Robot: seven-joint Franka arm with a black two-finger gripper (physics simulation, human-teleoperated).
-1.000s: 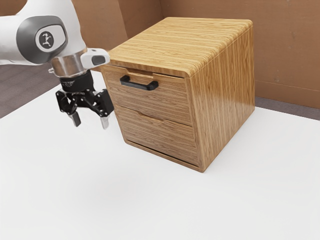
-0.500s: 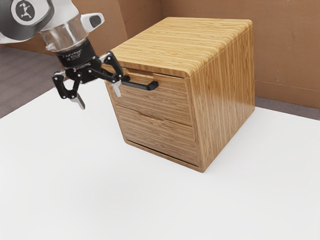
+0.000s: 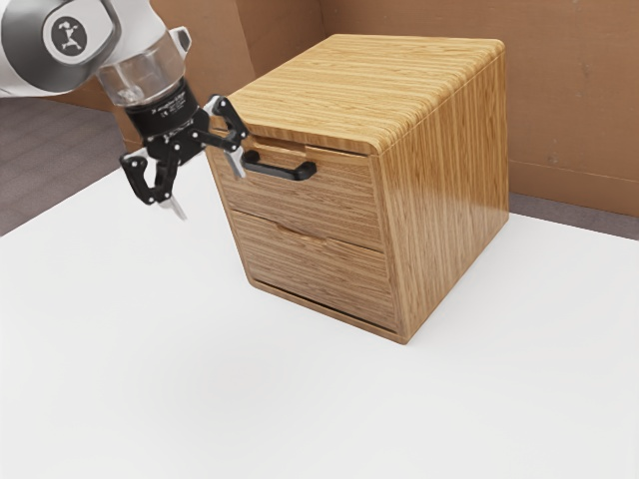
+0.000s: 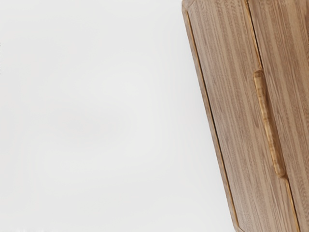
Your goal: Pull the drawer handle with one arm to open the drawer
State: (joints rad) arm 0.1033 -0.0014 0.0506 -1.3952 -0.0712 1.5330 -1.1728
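**Fingers spread at the handle's end, drawer shut**

The fingers stand wide apart, holding nothing. One tip is just beside the near end of the black drawer handle, and the other hangs over the white counter. The handle is a rigid bar standing off the top drawer of the wooden cabinet. Its middle span looks the surest hold, and the drawer should slide without flexing. Whether that tip touches the bar is hard to tell. The wrist view cuts off the top drawer and its black handle.

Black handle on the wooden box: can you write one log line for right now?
black bar handle: not gripped | black two-finger gripper: open, beside its end | top wooden drawer: shut
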